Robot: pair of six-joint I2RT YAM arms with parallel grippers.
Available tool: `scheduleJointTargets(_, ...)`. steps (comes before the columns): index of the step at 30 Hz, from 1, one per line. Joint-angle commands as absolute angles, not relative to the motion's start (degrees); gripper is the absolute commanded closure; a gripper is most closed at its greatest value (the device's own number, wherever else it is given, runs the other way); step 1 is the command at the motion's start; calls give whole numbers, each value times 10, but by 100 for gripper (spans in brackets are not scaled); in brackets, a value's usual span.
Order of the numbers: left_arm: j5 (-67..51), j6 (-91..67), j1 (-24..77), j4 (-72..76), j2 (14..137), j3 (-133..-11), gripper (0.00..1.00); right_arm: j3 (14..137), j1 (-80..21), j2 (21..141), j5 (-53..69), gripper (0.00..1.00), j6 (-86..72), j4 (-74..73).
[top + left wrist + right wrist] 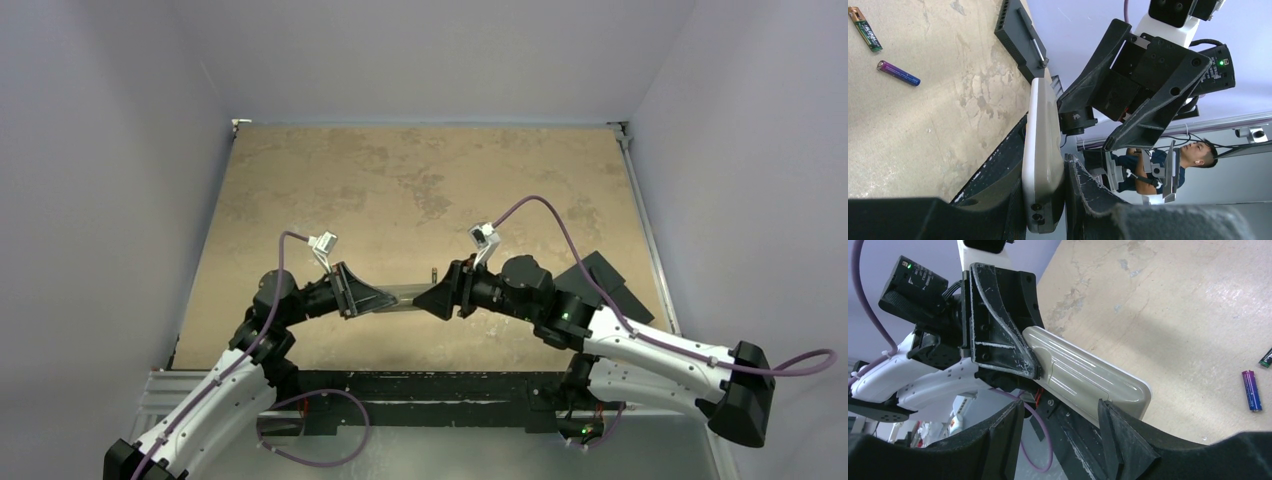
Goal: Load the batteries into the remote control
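Remote control (pixel 1088 375) clamped edgewise in left claw (pixel 1046 156), right claw (pixel 1060 407) open alongside.

On my feed the remote control (pixel 1088 375) is pale grey-white, its back lined with lighter stripes. Beneath the remote, the table (pixel 420 180) is mottled tan. Beyond the remote lie a purple battery (pixel 898 73) shading to blue and a dark battery (pixel 865 29), green-lettered and brassy-ended.

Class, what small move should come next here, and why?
Probably use the right tool to slide the battery cover off the remote control: the cover looks closed, the left tool clamps the remote, and the purple battery and dark battery lie on the table.
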State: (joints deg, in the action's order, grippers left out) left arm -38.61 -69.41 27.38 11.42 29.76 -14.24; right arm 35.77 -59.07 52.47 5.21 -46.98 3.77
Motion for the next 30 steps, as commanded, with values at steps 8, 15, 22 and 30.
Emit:
scheduleJointTargets(8, -423, -676, 281, 163, 279, -185, 100, 369, -601, 505, 27, 36, -460, -30)
scheduleJointTargets(15, -424, -674, 282, 158, 278, -188, 100, 368, -601, 498, 14, 36, -460, -40)
scheduleJointTargets(22, -425, -675, 282, 157, 275, -187, 100, 371, -601, 496, 4, 36, -462, -40)
scheduleJointTargets(30, -428, -679, 282, 163, 275, -185, 100, 372, -601, 490, -6, 36, -465, -42)
